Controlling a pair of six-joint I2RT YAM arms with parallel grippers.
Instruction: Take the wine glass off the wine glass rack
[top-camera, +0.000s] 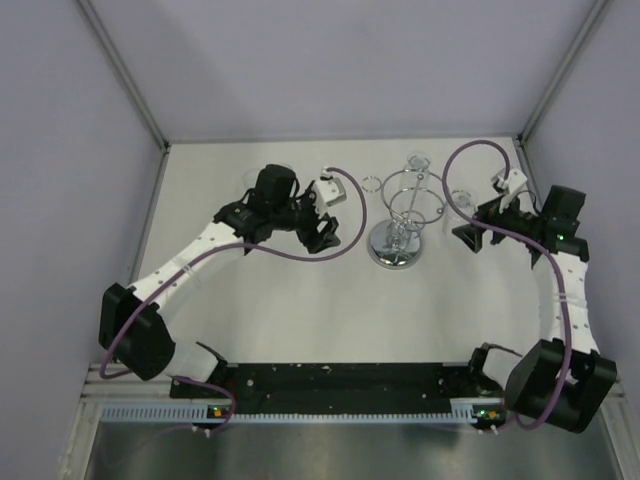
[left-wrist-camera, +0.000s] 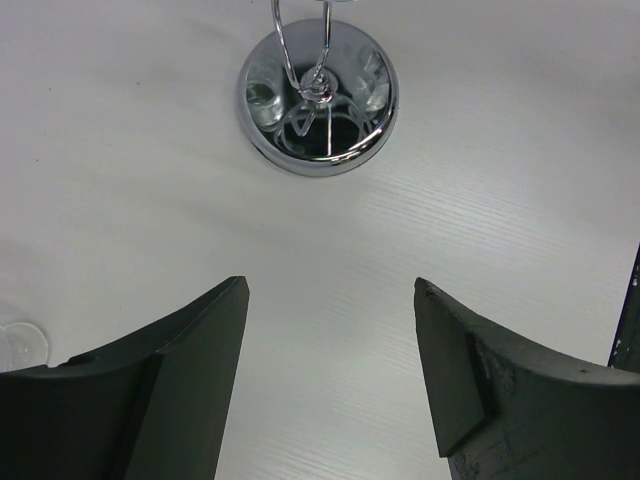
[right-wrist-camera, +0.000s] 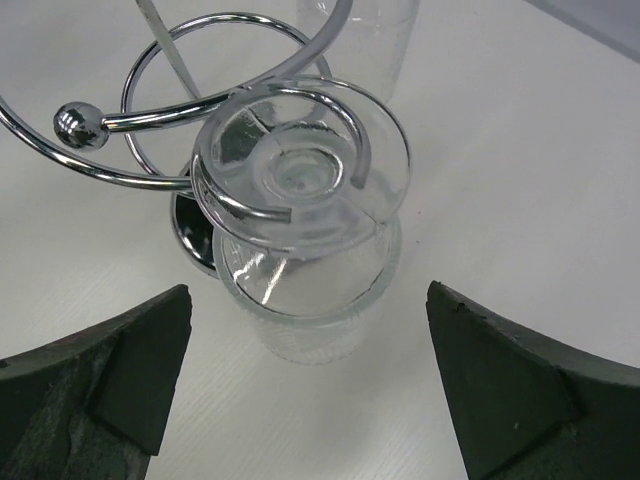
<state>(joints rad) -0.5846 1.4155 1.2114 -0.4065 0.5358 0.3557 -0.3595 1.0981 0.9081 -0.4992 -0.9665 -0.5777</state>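
Observation:
The chrome wine glass rack (top-camera: 399, 212) stands mid-table on its round mirror base (left-wrist-camera: 318, 95). A clear wine glass (right-wrist-camera: 305, 215) hangs upside down from the rack's right ring, foot on top and bowl below; it also shows in the top view (top-camera: 460, 200). My right gripper (right-wrist-camera: 308, 296) is open, its fingers either side of and just short of the bowl, not touching it; in the top view it (top-camera: 469, 236) sits right of the rack. A second glass (right-wrist-camera: 362, 40) hangs behind. My left gripper (left-wrist-camera: 330, 290) is open and empty, facing the base, left of the rack (top-camera: 328, 236).
A clear round piece of glass (left-wrist-camera: 18, 347) shows at the left wrist view's lower left edge. Grey walls close the table at the back and sides. A ball-tipped rack arm (right-wrist-camera: 76, 125) sticks out towards my right gripper's left side.

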